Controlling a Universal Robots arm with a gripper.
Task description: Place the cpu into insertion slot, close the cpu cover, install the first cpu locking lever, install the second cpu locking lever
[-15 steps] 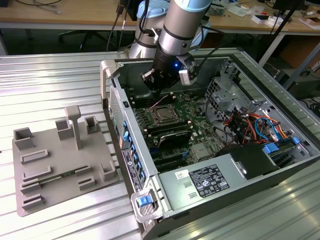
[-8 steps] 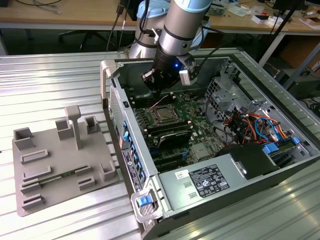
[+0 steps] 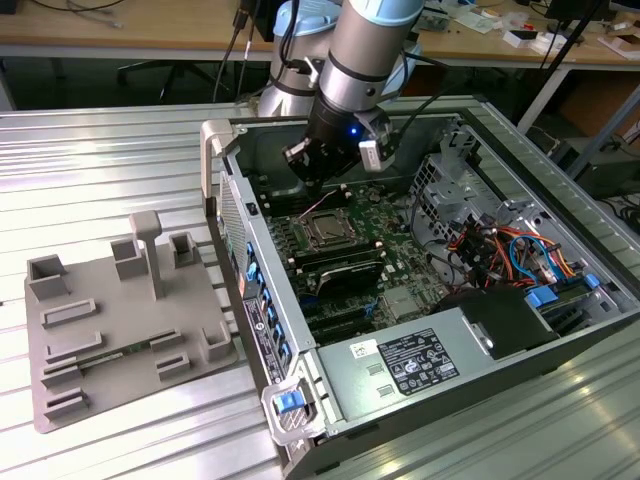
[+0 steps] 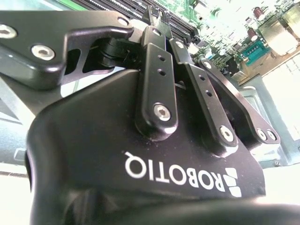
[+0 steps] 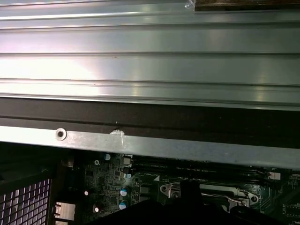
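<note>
Arm angled down into the open computer case [image 3: 300, 330], tool [image 3: 318, 183] above the insertion slot [image 3: 325, 231], gripper shut, whether it holds anything unreadable.

Ribbed metal table [image 3: 110, 150]: computer case [image 3: 560, 340], grey fixture [image 3: 110, 330]

Second wrist view: white block lettering and a small square emblem on the black body of the gripper [image 4: 164, 37], upside down as shown; one word, large and clear, a maker's mark

Exterior view: large label [image 3: 418, 361] on the grey power supply box [image 3: 372, 392], black panel with white print in several lines and rows of small symbols; too small to make out

Just beside it, on the same box, a small white sticker [image 3: 363, 349] with dark marks; not legible

First wrist view: no writing can be made out on the circuit board [image 5: 110, 180]
</note>
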